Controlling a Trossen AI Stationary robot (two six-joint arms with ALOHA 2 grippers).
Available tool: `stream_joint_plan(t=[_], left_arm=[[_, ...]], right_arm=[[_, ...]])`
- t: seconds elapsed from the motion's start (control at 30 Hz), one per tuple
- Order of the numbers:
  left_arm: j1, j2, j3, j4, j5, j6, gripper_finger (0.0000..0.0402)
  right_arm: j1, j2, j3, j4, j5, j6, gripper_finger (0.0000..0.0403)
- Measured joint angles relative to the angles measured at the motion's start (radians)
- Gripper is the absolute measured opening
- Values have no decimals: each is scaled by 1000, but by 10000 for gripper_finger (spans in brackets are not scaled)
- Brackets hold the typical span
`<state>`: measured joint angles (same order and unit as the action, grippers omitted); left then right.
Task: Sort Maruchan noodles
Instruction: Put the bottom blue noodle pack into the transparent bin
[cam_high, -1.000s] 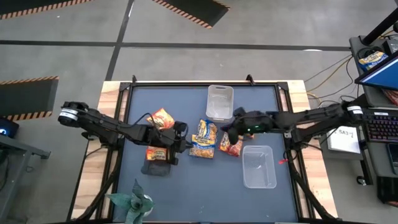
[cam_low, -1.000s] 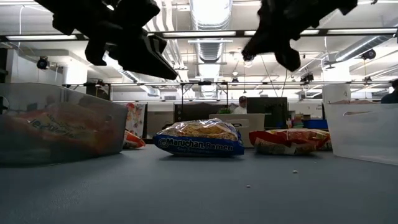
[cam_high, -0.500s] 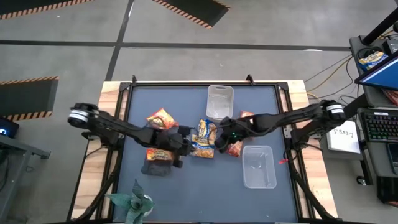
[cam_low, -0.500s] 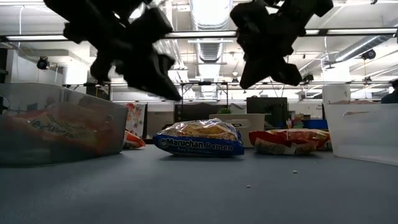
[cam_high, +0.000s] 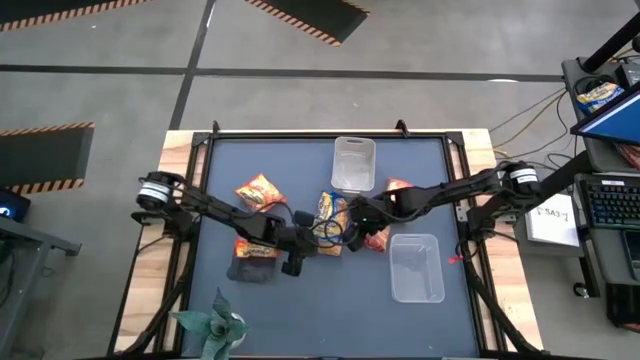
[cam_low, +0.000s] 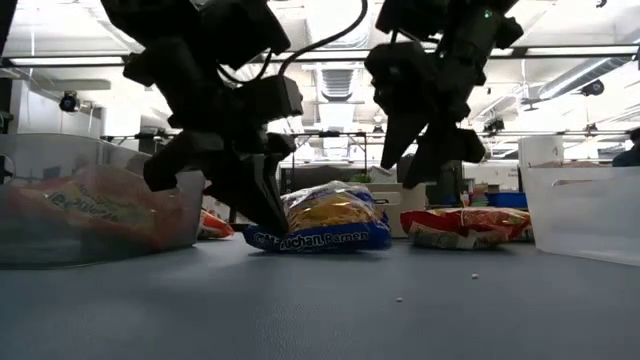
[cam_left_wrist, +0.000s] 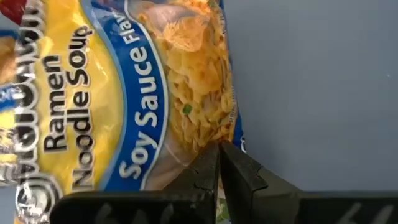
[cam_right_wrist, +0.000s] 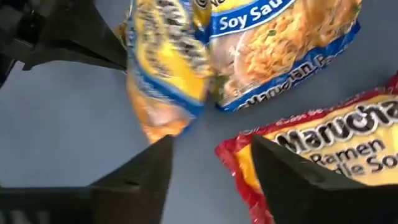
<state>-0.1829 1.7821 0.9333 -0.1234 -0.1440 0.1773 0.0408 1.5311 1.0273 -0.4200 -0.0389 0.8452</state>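
Two blue-and-yellow Maruchan packets (cam_high: 330, 212) lie mid-table, one partly on the other (cam_right_wrist: 165, 68). Orange-red packets lie at the far left (cam_high: 258, 190) and to their right (cam_high: 375, 238). My left gripper (cam_left_wrist: 217, 158) is shut and low at the near end of a blue packet (cam_low: 325, 220). My right gripper (cam_right_wrist: 211, 168) hangs open above the gap between the blue packets and an orange-red one (cam_right_wrist: 323, 149), touching nothing. My left gripper has its shut fingertips (cam_left_wrist: 219, 155) against the blue-and-yellow packet's edge (cam_left_wrist: 233, 134), near a corner. The fingers slant down from the table's left (cam_low: 262, 205). The packet rests on the table and bulges up beside them (cam_low: 330, 205).
Clear tubs stand at the far middle (cam_high: 353, 163), near right (cam_high: 416, 268) and near left (cam_low: 100, 170), the last holding an orange-red packet (cam_high: 255, 250). A green plant (cam_high: 215, 325) sits at the near edge. Another orange-red packet (cam_high: 397, 187) lies right of the far tub.
Both grippers have come down onto the middle of the table, the left going toward the right edge, the right toward the left edge. My right gripper has opened. The blue packet has been nudged and now stands humped higher at the left gripper's tips.
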Motion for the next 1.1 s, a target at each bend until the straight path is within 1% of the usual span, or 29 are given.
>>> stream_joint_plan(t=[0.17, 0.3, 0.4, 0.6, 0.7, 0.8, 0.9, 1.1], left_arm=[[0, -1, -10, 0, 0, -34, 0], [0, -2, -15, 0, 0, -37, 0], [0, -2, -18, 0, -1, -38, 0], [0, -2, -24, 17, -3, -38, 0], [0, -2, -25, 18, -3, -38, 0], [0, -2, -26, 20, -3, -38, 0], [0, -1, -26, 24, -3, -37, 0], [0, -1, -26, 26, -3, -36, 0]], right_arm=[[-12, 46, 0, 104, 5, -37, 304], [-15, 88, -1, 195, 4, -67, 350], [-17, 119, -1, 267, 5, -119, 362], [-17, 185, -2, 408, -21, -159, 363], [-17, 202, -2, 442, -23, -167, 347], [-17, 205, -2, 455, -41, -176, 310], [-17, 205, -2, 456, -48, -176, 259], [-17, 200, -2, 456, -48, -179, 143]])
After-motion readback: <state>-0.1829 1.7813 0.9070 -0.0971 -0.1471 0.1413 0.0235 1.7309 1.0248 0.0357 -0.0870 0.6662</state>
